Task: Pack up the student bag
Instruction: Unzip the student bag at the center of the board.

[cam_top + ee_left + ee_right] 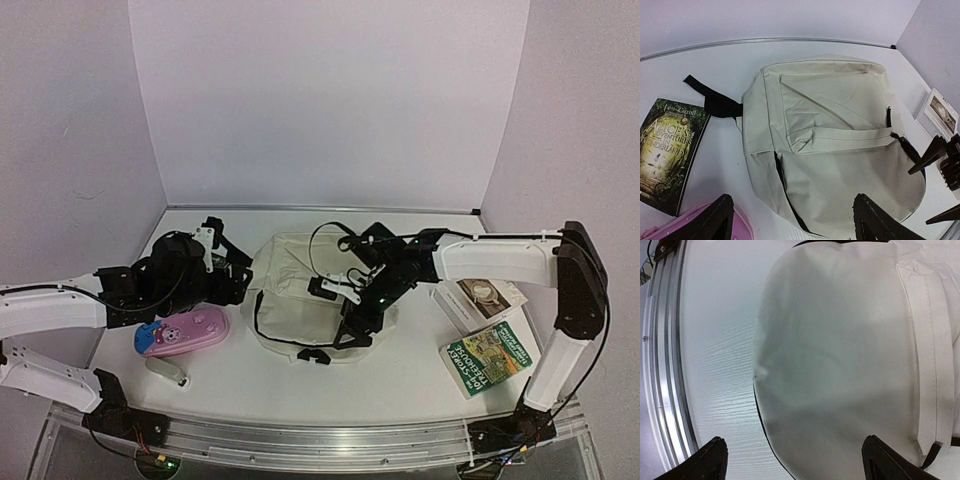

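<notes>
Lying flat on the white bench (pixel 400 370), the cream student bag (pixel 835 150) sits just ahead of the left fingers (pixel 715 220), which are spread wide and hold nothing. The right fingers (pixel 885 460), also released and empty, hover spread above the bag's rounded end. A pink pencil case (pixel 185 332) lies close under the left fingers.

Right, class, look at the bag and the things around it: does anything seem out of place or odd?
Nothing is spilled or damaged. The bag lies flat and a little rumpled, with one black strap splayed out sideways. The pencil case and green book lie outside it, not yet packed.
</notes>
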You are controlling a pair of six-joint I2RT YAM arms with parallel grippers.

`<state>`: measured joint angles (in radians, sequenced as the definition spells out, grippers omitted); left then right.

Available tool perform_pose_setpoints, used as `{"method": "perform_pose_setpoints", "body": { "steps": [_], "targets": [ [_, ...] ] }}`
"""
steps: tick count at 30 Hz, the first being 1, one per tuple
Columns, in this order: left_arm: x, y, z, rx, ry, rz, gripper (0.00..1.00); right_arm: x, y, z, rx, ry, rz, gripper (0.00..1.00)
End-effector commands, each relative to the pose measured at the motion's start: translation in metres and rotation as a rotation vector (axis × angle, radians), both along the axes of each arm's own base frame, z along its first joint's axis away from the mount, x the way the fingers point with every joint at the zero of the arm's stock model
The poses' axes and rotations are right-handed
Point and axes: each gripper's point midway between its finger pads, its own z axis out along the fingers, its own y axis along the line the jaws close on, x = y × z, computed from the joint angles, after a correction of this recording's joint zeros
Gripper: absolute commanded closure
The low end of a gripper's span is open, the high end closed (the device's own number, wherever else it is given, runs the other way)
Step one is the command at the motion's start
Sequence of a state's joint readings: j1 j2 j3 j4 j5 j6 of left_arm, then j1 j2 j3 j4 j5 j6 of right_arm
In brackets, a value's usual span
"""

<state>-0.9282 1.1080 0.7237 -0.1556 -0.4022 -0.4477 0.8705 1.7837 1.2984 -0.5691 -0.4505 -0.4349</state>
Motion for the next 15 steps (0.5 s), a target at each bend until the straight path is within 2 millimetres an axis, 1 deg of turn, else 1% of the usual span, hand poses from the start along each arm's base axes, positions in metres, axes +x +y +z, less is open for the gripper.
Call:
{"method": "perform_pose_setpoints", "body": {
  "steps": [1, 4, 7, 9, 13, 15],
  "targets": [
    [-0.001, 0.008, -0.01, -0.029, 0.062, 0.066, 0.18, 0.006, 0.002, -0.019, -0.11, -0.113, 0.038, 0.08],
    [0.0, 0.005, -0.011, -0.027, 0.072, 0.063, 0.18, 0.01, 0.007, -0.028, -0.167, -0.196, 0.037, 0.12],
    [0.002, 0.004, -0.009, -0.029, 0.069, 0.066, 0.18, 0.02, 0.009, -0.029, -0.185, -0.249, -0.005, 0.24],
    [0.002, 0.004, -0.008, -0.031, 0.064, 0.068, 0.18, 0.023, 0.012, -0.023, -0.17, -0.259, -0.03, 0.32],
    [0.003, 0.006, -0.009, -0.025, 0.06, 0.071, 0.18, 0.024, 0.02, -0.005, -0.114, -0.247, -0.057, 0.4],
    [0.002, 0.007, -0.011, -0.022, 0.063, 0.071, 0.18, 0.024, 0.023, 0.001, -0.092, -0.238, -0.069, 0.46]
  ]
}}
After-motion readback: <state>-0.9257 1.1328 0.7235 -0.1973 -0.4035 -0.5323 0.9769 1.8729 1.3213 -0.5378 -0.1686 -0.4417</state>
